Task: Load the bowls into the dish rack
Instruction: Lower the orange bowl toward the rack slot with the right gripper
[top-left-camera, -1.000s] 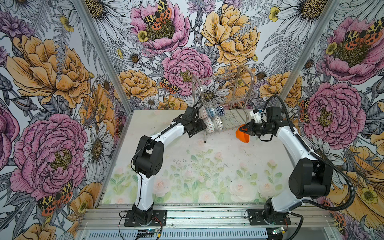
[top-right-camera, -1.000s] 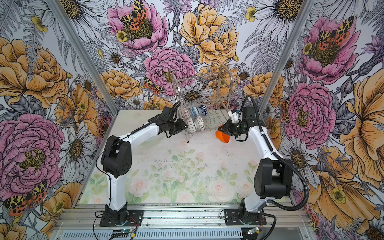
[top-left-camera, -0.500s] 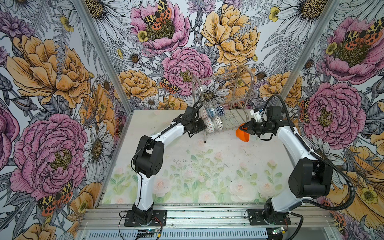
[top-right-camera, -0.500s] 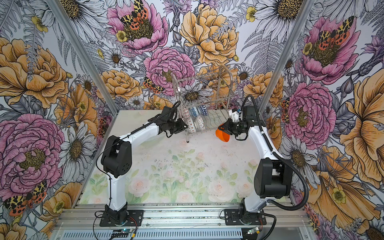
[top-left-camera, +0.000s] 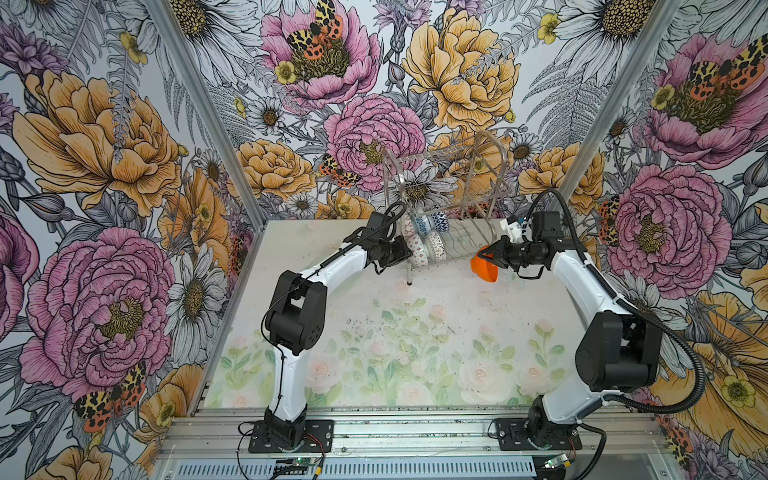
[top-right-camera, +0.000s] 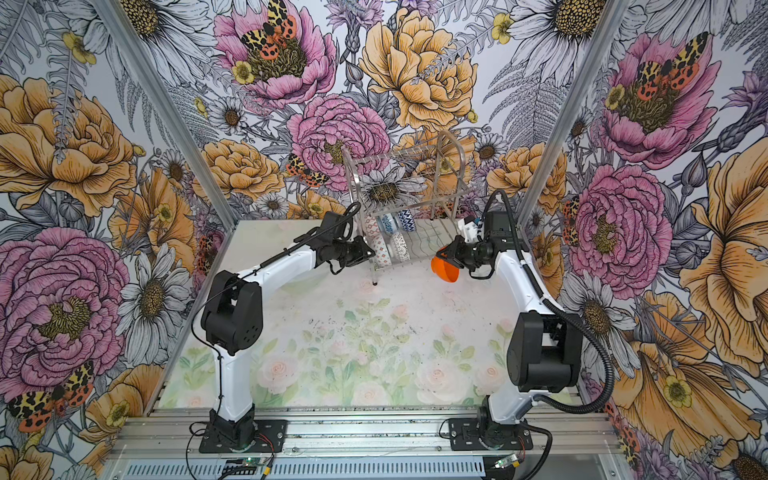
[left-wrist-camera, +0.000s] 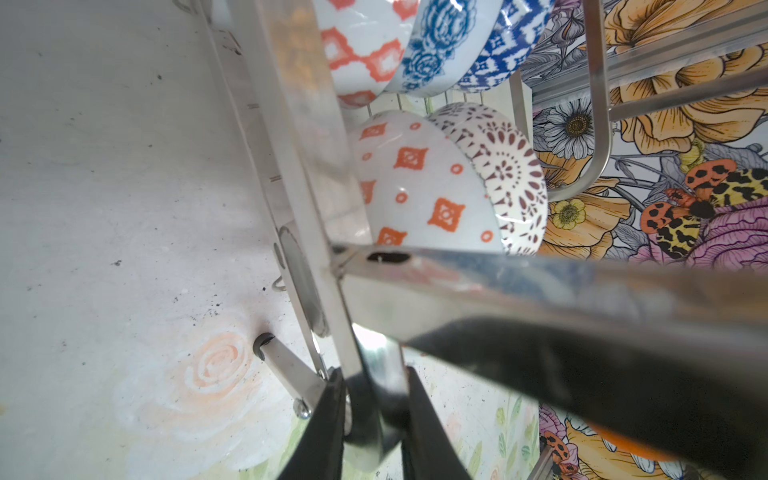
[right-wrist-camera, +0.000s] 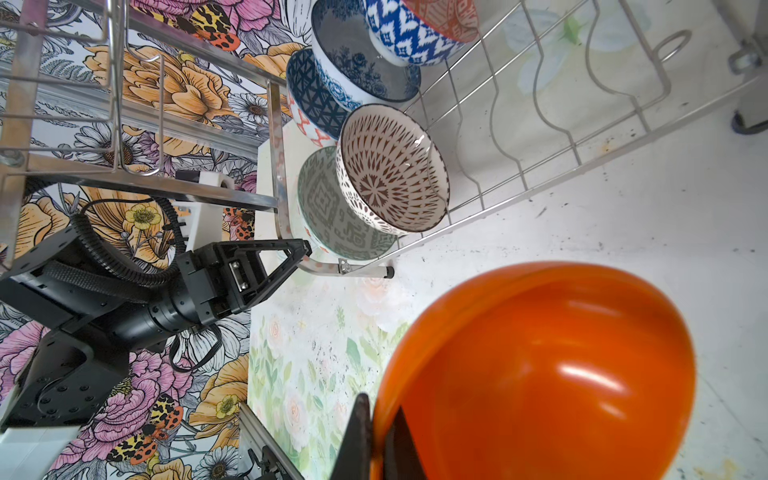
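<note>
The dish rack (top-left-camera: 465, 241) (top-right-camera: 428, 239) stands at the table's back, slightly tilted. Several patterned bowls stand on edge at the left end of its lower tier: an orange-white one (left-wrist-camera: 424, 195), a black-and-white lattice one (right-wrist-camera: 390, 170), a grey-green one (right-wrist-camera: 328, 203) and blue ones (right-wrist-camera: 357, 54). My left gripper (top-left-camera: 401, 253) (left-wrist-camera: 376, 399) is shut on the rack's steel end frame, low at its left end. My right gripper (top-left-camera: 492, 255) (right-wrist-camera: 380, 419) is shut on the rim of the plain orange bowl (top-left-camera: 484, 270) (right-wrist-camera: 540, 374), held in the air off the rack's right end.
The lower tier's wavy wire slots (right-wrist-camera: 519, 124) to the right of the bowls hold nothing. The rack's thin legs (top-left-camera: 409, 282) stand on the floral table mat (top-left-camera: 395, 340). Flowered walls close in the back and both sides.
The left gripper's jaws have closed onto the rack's end frame. Both arms and the orange bowl stay almost where they were.
</note>
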